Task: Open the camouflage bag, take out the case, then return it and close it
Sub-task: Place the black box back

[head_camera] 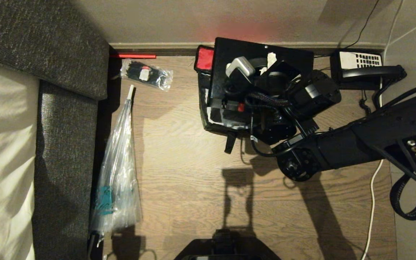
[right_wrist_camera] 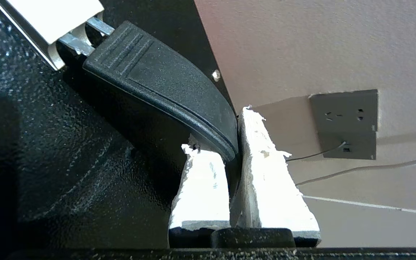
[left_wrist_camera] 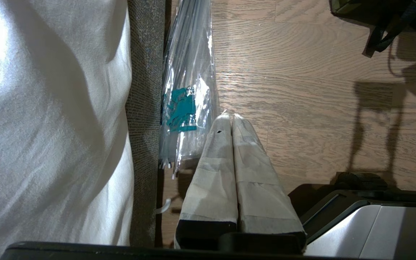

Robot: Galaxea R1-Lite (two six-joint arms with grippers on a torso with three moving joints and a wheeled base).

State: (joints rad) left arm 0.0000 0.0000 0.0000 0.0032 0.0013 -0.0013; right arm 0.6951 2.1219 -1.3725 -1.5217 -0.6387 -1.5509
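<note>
The right gripper (right_wrist_camera: 231, 151) pinches the handle (right_wrist_camera: 164, 90) of the case (head_camera: 262, 54), its taped fingers (right_wrist_camera: 265, 173) nearly together. The left gripper (left_wrist_camera: 231, 121) hangs pressed shut above the floor (head_camera: 193, 162) at seven o'clock (parked). At one o'clock by the wall, the case stands tilted out of the camouflage bag (head_camera: 206, 112), whose red inner lid (head_camera: 205, 59) and silvery lining show.

No text, brand, number or sign can be read anywhere; the keys of the telephone (head_camera: 360, 59) and the teal print on the plastic umbrella (left_wrist_camera: 181, 110) are illegible.
</note>
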